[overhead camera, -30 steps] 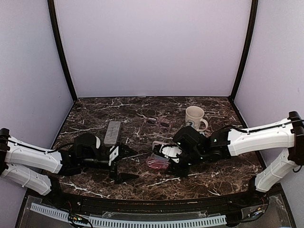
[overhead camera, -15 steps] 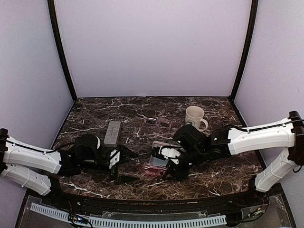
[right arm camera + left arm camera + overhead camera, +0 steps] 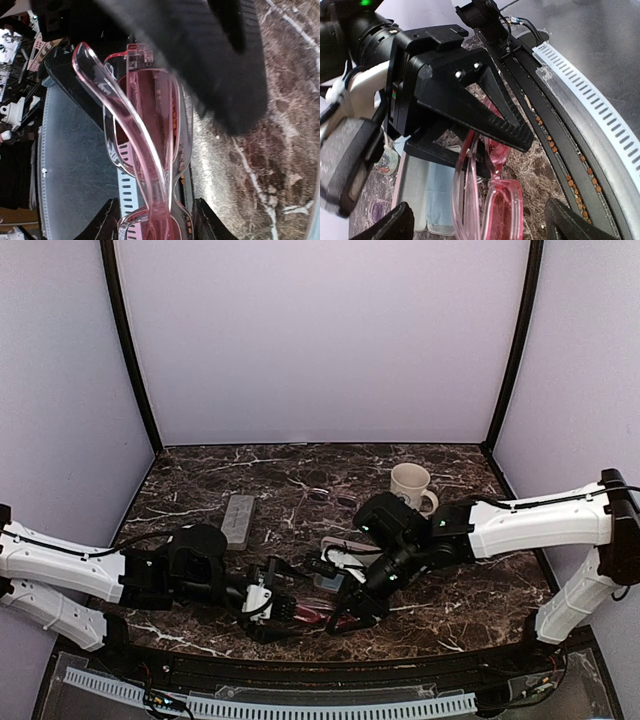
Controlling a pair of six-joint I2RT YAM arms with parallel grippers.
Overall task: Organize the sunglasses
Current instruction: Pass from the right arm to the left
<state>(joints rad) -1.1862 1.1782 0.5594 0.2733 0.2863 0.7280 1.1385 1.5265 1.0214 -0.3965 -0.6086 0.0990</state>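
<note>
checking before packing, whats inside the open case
A light blue cloth lies in the open case, in the left wrist view. The right claw and the pink sunglasses it holds cover the case's far end and one edge, so anything there is hidden.

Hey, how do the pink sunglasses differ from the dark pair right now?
The pink sunglasses have a chunky translucent frame; the dark pair has a thin one. The pink sunglasses are gripped by the right gripper near the front edge; the dark pair lies untouched by the mug. Both are small.
</note>
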